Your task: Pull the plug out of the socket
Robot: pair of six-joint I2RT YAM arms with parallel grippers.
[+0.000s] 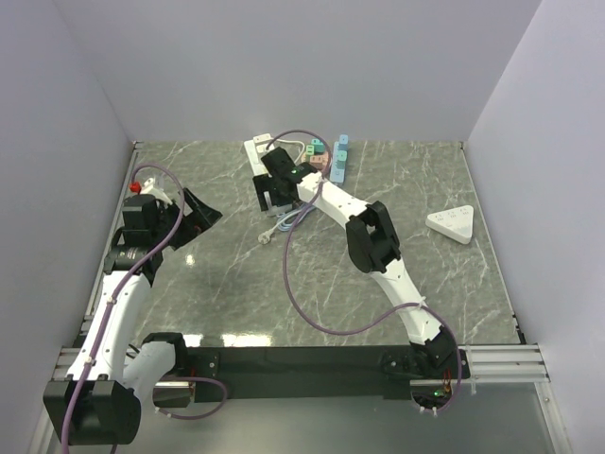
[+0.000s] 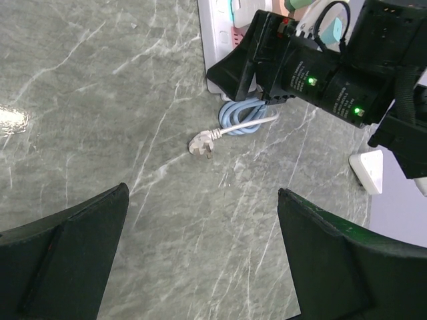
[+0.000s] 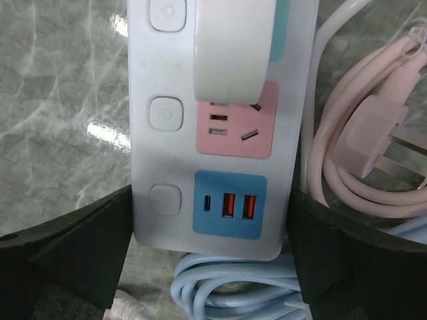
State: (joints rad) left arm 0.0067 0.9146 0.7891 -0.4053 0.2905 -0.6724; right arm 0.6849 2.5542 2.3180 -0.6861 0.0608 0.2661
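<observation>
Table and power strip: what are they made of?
The table looks like grey marble or a marble-print sheet: pale veins, shiny glare. The power strip looks like smooth white plastic, with moulded buttons and coloured socket panels.

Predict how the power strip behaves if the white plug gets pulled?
The power strip probably rigid but light: likely lifts with the white plug unless pinned. Glossy marble table suggests it slides easily. The coiled blue cable beside it looks floppy, little anchoring.

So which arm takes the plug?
Left. The right gripper is open, flanking the end of the power strip, just short of the white plug. The left gripper hangs open over the table, away from the strip.
</observation>
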